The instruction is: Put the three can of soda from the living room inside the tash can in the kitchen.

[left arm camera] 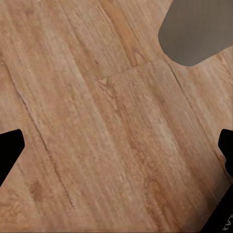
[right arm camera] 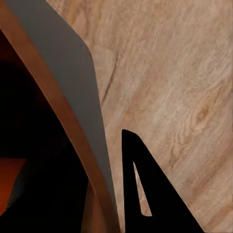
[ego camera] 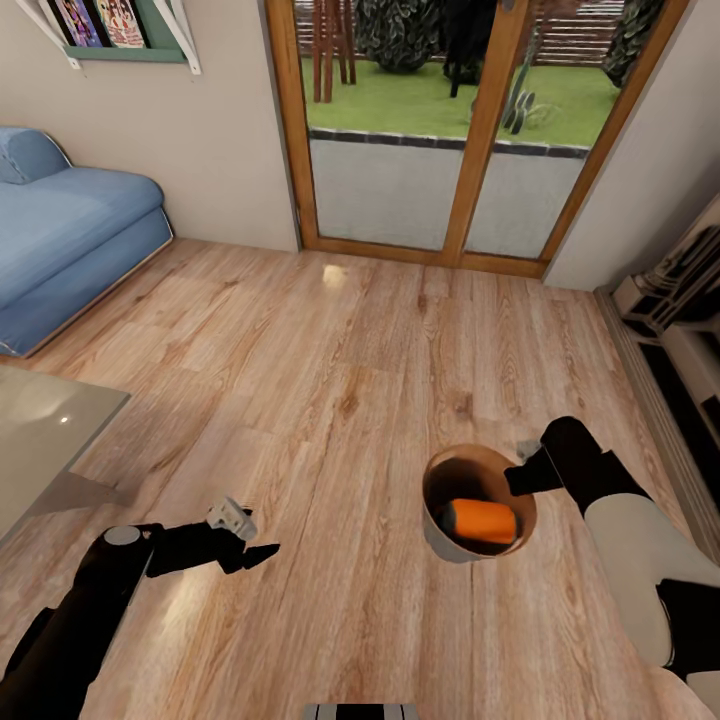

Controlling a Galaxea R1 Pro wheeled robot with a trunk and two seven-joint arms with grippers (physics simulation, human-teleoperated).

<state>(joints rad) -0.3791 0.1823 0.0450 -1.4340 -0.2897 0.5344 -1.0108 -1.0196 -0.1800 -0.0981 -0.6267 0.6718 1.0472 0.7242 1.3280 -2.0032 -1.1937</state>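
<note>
Orange can (ego camera: 482, 521) partly hidden inside bucket (ego camera: 436, 535)

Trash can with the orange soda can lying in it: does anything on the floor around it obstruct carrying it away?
Nothing visible does. The trash can hangs at the right gripper, which grips its rim, with the orange soda can lying inside. Bare wood floor surrounds it; the glass table and sofa sit far left.
</note>
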